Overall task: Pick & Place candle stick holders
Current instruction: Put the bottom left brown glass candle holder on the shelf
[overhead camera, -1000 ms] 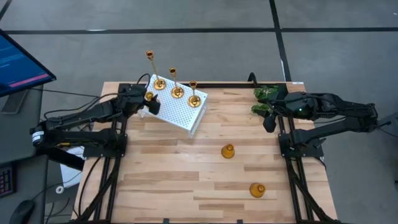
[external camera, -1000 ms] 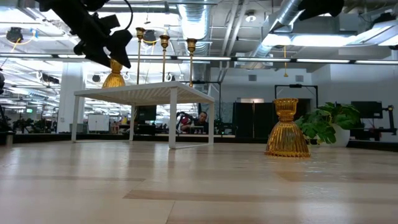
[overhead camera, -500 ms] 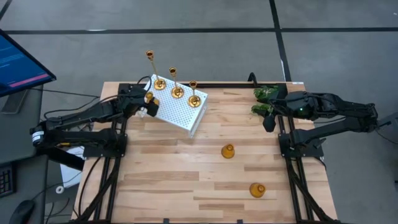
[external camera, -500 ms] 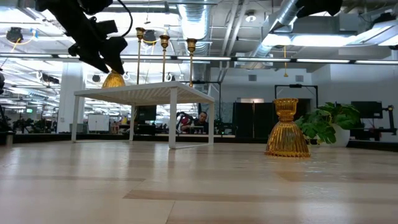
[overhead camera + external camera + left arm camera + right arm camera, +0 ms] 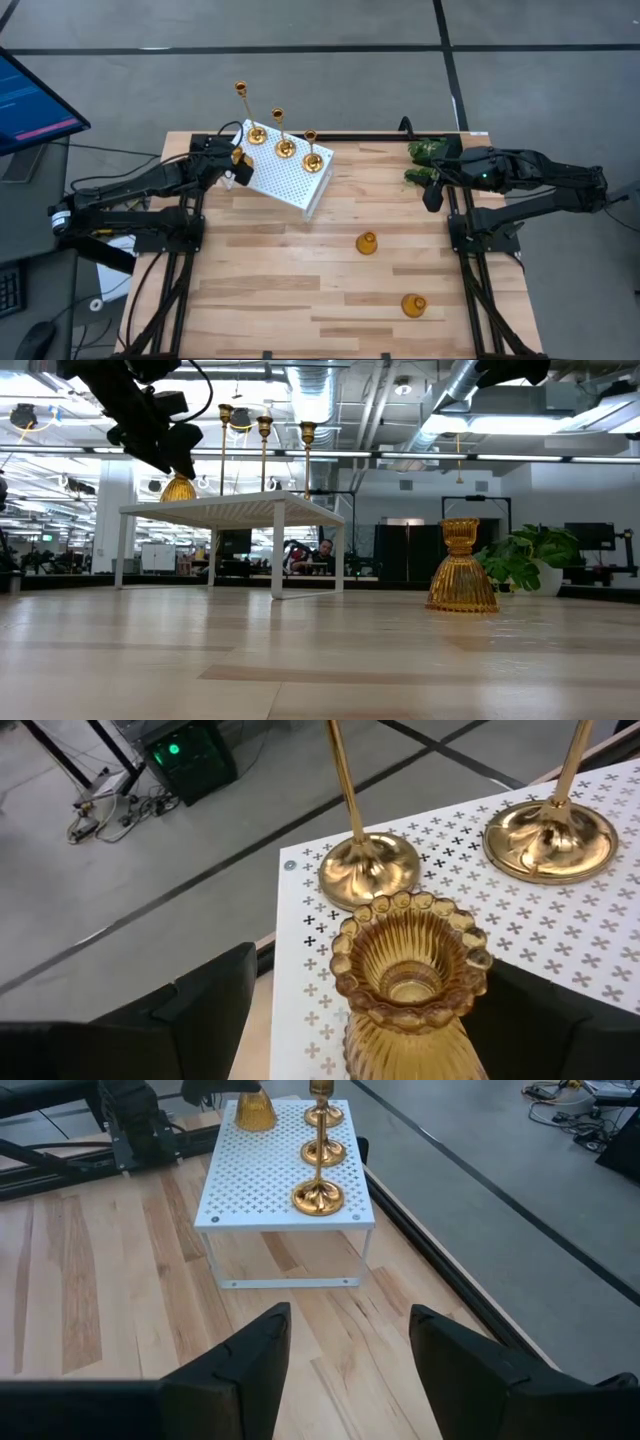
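Observation:
Three tall-stemmed gold candle stick holders (image 5: pixel 285 148) stand by their round bases on a white perforated stand (image 5: pixel 290 182) at the table's far left. A short bell-shaped holder (image 5: pixel 410 970) stands upright on the stand's left corner. My left gripper (image 5: pixel 238 163) is open, one finger on either side of this holder, and a gap shows beside it. Two more short holders (image 5: pixel 367 243) (image 5: pixel 413 305) stand on the wooden table. My right gripper (image 5: pixel 350 1365) hangs open and empty at the table's right edge.
A green leafy plant (image 5: pixel 425 155) sits at the far right corner, just beyond my right gripper. The wooden tabletop (image 5: pixel 300 280) lies bare between the stand and the two short holders. A monitor (image 5: pixel 30 100) stands off the table's left side.
My left gripper has turned a little about its wrist while staying over the stand's left corner, still open. The short holder between its fingers has stayed upright on the stand.

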Action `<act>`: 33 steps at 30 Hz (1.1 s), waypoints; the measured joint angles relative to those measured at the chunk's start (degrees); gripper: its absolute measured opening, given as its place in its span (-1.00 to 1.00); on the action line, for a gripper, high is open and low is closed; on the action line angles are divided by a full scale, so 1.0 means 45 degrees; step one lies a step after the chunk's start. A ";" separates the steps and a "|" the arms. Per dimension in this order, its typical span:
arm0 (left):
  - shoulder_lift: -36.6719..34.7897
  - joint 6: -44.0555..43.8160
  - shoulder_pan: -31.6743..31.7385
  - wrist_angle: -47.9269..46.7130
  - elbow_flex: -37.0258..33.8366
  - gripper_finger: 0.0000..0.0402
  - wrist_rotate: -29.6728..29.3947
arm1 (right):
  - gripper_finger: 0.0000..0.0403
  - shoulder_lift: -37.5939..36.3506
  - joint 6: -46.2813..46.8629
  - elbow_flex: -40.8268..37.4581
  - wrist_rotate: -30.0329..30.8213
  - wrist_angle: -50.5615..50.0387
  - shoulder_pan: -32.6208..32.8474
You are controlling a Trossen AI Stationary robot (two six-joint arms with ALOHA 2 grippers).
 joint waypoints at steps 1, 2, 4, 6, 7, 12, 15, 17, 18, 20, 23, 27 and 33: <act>0.0000 0.0014 -0.0001 0.0005 0.0000 0.59 -0.0002 | -0.03 -0.0002 0.0000 0.0000 0.0000 0.0000 0.0000; 0.0000 0.0018 -0.0005 0.0005 0.0000 0.59 -0.0018 | -0.03 0.0002 0.0000 0.0000 0.0000 0.0000 0.0000; 0.0000 0.0023 -0.0005 0.0008 0.0000 0.59 -0.0041 | -0.03 0.0001 0.0000 0.0000 -0.0005 0.0002 0.0000; 0.0000 0.0023 -0.0002 0.0037 0.0000 0.59 -0.0041 | -0.04 -0.0002 0.0000 0.0000 -0.0005 0.0000 0.0000; -0.0002 0.0023 0.0000 0.0063 0.0000 0.59 -0.0041 | -0.04 -0.0001 0.0000 0.0000 -0.0005 0.0000 0.0000; -0.0005 0.0023 -0.0001 0.0097 0.0000 0.59 -0.0041 | -0.03 -0.0002 0.0000 0.0000 -0.0005 0.0000 0.0000; -0.0005 0.0023 -0.0002 0.0097 0.0000 0.59 -0.0041 | -0.03 0.0000 0.0000 0.0000 -0.0008 0.0000 0.0000; -0.0005 0.0044 -0.0004 0.0097 0.0000 0.59 -0.0041 | -0.04 0.0002 0.0000 0.0000 -0.0005 0.0000 0.0000; -0.0005 0.0180 0.0000 0.0097 0.0000 0.59 -0.0041 | -0.04 0.0002 0.0000 0.0000 -0.0005 0.0000 -0.0002; -0.0005 0.0467 -0.0005 0.0093 0.0000 0.59 -0.0104 | -0.04 0.0002 0.0000 0.0000 -0.0005 0.0005 0.0000; -0.0005 0.0592 -0.0003 0.0097 0.0000 0.59 -0.0148 | -0.03 0.0002 0.0000 0.0000 -0.0005 0.0005 -0.0001; -0.0005 0.0596 -0.0005 0.0097 0.0000 0.59 -0.0225 | -0.05 0.0000 0.0000 0.0000 0.0000 0.0010 -0.0002; -0.0005 0.0598 -0.0001 0.0102 0.0000 0.59 -0.0327 | -0.07 0.0007 0.0000 0.0000 0.0005 0.0005 -0.0001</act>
